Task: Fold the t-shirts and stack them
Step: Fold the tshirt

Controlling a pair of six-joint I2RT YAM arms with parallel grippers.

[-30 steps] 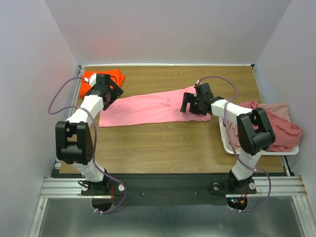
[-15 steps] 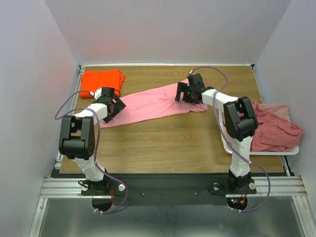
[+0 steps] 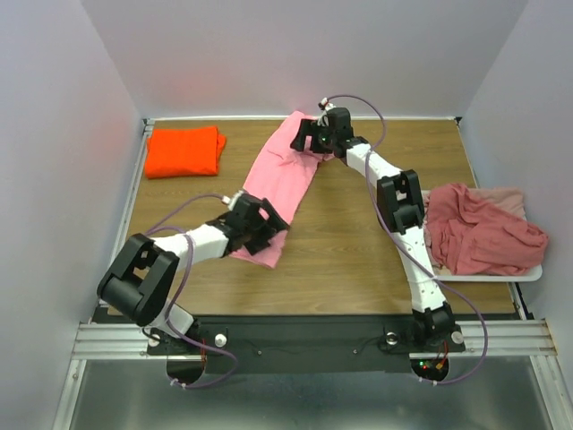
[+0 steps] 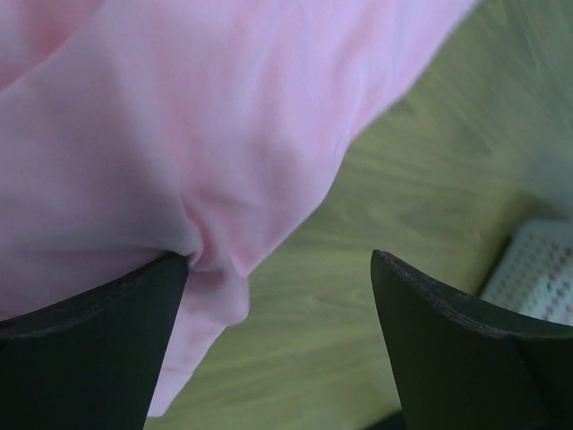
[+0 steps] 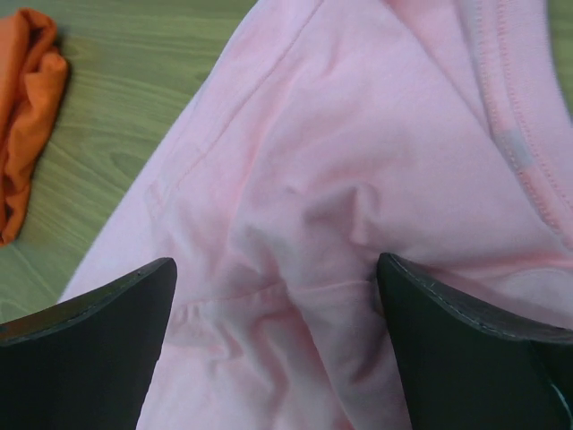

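Light pink t-shirt (image 3: 285, 170) stretched slantwise on the desk (image 3: 358, 251), right of the folded orange t-shirt (image 3: 183, 150).
Its long axis runs near-left to far-right. Left end effector (image 3: 269, 229), arm low, meets the near end; right end effector (image 3: 309, 134), arm outstretched, the far end. Both show fingers apart over cloth; neither grips it.

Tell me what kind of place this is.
Most likely a robotics lab test cell set up for laundry folding: plain white walls box in a brown wooden table, two white-and-black robot arms are mounted on an aluminium rail at its near edge, and a light pink t-shirt spans between them.
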